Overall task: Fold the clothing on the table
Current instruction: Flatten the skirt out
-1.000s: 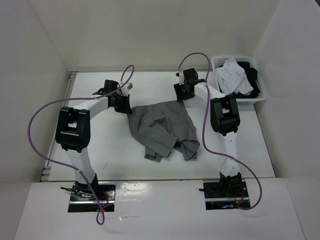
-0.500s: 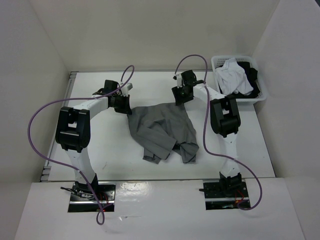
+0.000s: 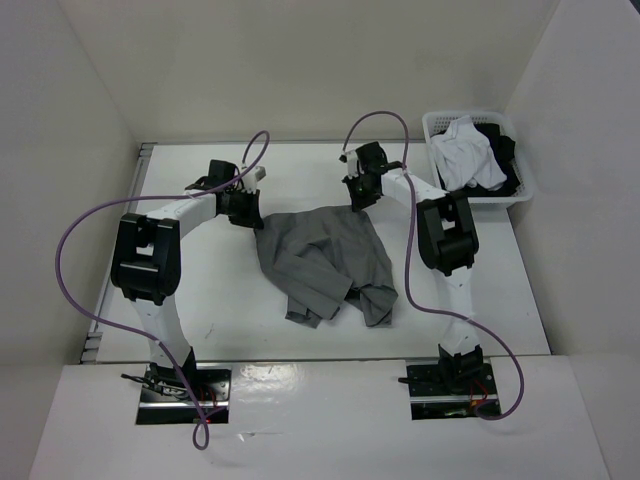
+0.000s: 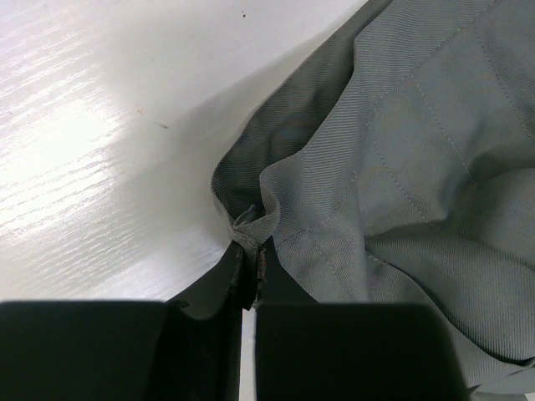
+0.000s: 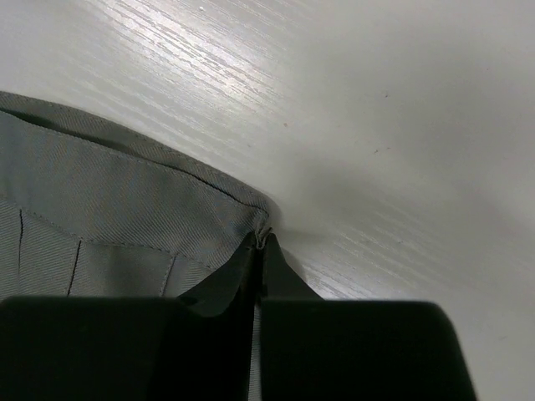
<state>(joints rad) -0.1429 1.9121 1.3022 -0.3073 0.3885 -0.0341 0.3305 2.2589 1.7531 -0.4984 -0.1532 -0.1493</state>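
Two pinches | left claw (image 4: 253, 255), right claw (image 5: 261, 249) on skirt (image 3: 325, 252) corners | hem partly hidden

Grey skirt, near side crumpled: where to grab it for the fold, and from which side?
Take the skirt by its two far corners, coming in from the far side: that edge lies flat on the table, the near side is bunched. The left gripper pinches the far-left corner, the right gripper the far-right.
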